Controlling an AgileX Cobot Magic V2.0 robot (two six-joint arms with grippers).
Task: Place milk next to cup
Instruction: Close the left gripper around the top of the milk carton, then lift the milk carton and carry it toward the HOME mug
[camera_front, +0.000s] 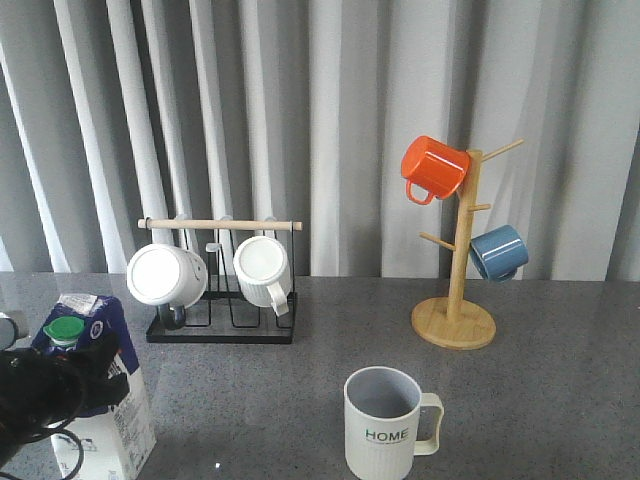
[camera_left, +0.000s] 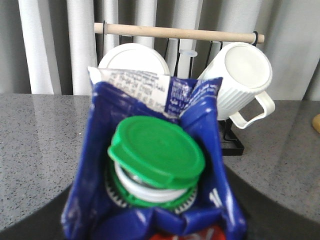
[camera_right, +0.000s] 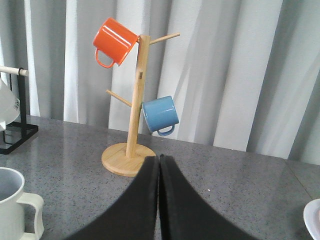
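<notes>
Your left gripper (camera_front: 95, 375) sits at the upper part of the milk carton (camera_front: 100, 420), which stands upright at the near-left corner of the grey tabletop (camera_front: 540, 400). Those fingers are clamped on the carton: the front view shows a dark mass over the carton's shoulder, and the left wrist view is filled by the green cap (camera_left: 156, 155) and folded gable. The right gripper (camera_right: 158, 200) hangs with its fingers pressed together, empty, facing the wooden mug tree (camera_right: 132, 125).

The "HOME" mug (camera_front: 388, 425) stands near the front edge, well to the right of the carton, handle turned right. So the carton's path likely runs rightward along the near tabletop, its long axis kept vertical, and your left arm is the nearer one. Bare tabletop lies between carton and mug; the black rack (camera_front: 222, 322) with its white mugs sits behind that lane. The carton is close to the left and front edges.
</notes>
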